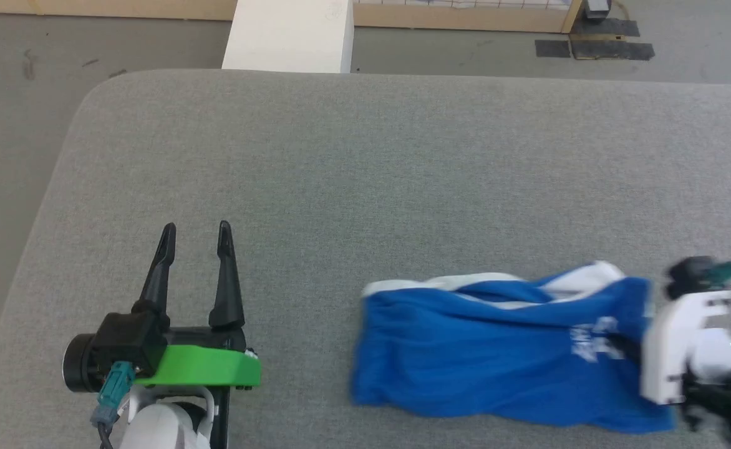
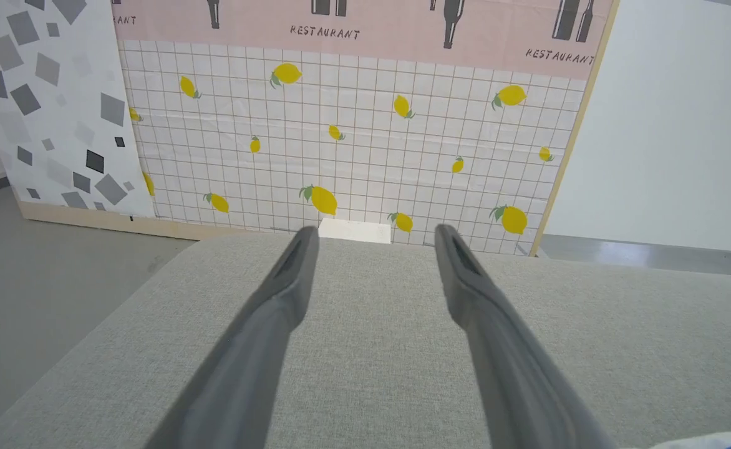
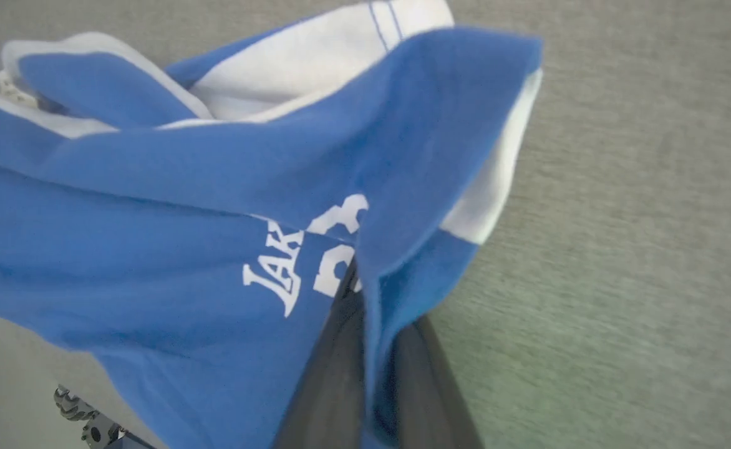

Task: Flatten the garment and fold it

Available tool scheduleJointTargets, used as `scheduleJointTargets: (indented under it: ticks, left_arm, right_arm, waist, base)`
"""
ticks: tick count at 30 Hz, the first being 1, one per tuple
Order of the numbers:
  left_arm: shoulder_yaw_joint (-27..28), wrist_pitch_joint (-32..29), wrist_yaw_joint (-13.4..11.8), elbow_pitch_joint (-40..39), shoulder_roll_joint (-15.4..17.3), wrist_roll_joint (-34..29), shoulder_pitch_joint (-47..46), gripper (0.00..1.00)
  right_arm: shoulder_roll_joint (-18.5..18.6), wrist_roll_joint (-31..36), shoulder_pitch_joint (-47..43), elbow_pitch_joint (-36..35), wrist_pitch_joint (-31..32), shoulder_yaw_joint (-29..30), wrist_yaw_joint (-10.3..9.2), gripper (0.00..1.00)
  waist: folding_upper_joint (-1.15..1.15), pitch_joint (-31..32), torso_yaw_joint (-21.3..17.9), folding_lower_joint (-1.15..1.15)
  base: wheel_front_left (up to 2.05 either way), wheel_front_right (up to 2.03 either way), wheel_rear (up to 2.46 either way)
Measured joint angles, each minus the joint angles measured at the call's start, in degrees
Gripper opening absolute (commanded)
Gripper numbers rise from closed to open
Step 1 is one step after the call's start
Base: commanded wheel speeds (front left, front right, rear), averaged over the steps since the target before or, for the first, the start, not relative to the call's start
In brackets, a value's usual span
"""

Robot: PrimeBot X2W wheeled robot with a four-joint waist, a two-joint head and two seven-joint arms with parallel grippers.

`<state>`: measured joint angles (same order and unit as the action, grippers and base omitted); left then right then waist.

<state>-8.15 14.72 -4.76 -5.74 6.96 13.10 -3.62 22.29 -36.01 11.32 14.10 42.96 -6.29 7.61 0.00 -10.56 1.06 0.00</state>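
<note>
Blue garment between right jaws, lettering legible wrist-side

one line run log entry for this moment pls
right tool: shut on garment fold beside print | left tool: open, empty, apart from garment | garment: bunched on grey table, not flat

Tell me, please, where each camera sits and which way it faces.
Head view: on the head, looking down at the grey table; shows the open left gripper and the right wrist by the garment.
Left wrist view: looks along its own spread fingers, across the table to a lemon-print panel.
Right wrist view: close over the garment; the right gripper is shut on a blue fold.
Shared: head and right wrist views both show the garment's white print.
</note>
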Motion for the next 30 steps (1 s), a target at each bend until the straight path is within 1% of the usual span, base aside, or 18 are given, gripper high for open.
scheduleJointTargets:
  ticks: [4, 6, 10, 12, 15, 20, 24, 27, 30]
  left_arm:
    - [0.16, 0.0, 0.29, 0.31, -0.11, 0.0, 0.09, 1.0]
    - [0.19, 0.0, 0.69, 0.74, -0.23, 0.01, 0.17, 1.0]
    - [0.22, 0.0, 0.96, 1.44, -0.42, 0.02, 0.43, 1.0]
    - [0.19, 0.0, 1.21, 1.55, -0.54, 0.02, 0.5, 1.0]
    - [0.25, 0.0, 1.24, 1.6, -0.7, 0.02, 0.72, 1.0]
    - [0.58, 0.0, 1.24, 1.53, -0.93, 0.05, 1.13, 1.0]
    - [0.55, 0.0, 1.25, 1.56, -1.21, 0.08, 1.31, 1.0]
    - [0.41, 0.0, 1.51, 1.62, -1.44, 0.08, 1.25, 1.0]
    - [0.29, 0.0, 1.75, 1.81, -1.59, 0.08, 1.19, 1.0]
  right_arm:
    - [2.44, 2.2, -0.85, 1.42, 0.79, 5.92, -0.01, 0.0]
    - [3.46, 4.48, -1.01, 1.91, 1.45, 8.42, -0.02, 0.0]
    - [4.38, 8.06, -1.06, 1.07, 2.89, 10.61, -0.02, 0.0]
    - [4.74, 8.82, -1.35, -1.34, 3.85, 10.04, -0.02, 0.0]
    - [5.64, 9.34, -2.49, -7.39, 6.05, 8.82, -0.03, 0.0]
    - [6.57, 7.58, -4.57, -20.08, 11.12, 6.36, -0.03, 0.0]
    - [5.41, 5.14, -5.42, -27.54, 15.13, 4.71, -0.03, 0.0]
    - [3.92, 4.82, -5.36, -30.33, 16.12, 2.32, -0.03, 0.0]
    - [1.85, 4.68, -4.63, -30.83, 15.94, -1.26, -0.03, 0.0]
  waist:
    - [0.0, 0.38, -0.58, 0.0]
    - [0.0, 0.57, -0.85, 0.0]
    - [0.0, 0.84, -1.05, 0.0]
    - [0.0, 0.9, -0.93, 0.0]
    - [0.0, 1.07, -0.75, 0.0]
    - [0.0, 1.31, -0.78, 0.0]
    - [0.0, 1.16, -0.82, 0.0]
    - [0.0, 0.82, -0.72, 0.0]
    - [0.0, 0.52, -0.46, 0.0]
  base:
    - [0.0, 0.0, 0.0]
    - [0.0, 0.0, 0.0]
    - [0.0, 0.0, 0.0]
    - [0.0, 0.0, 0.0]
    - [0.0, 0.0, 0.0]
    - [0.0, 0.0, 0.0]
    - [0.0, 0.0, 0.0]
    - [0.0, 0.0, 0.0]
    - [0.0, 0.0, 0.0]
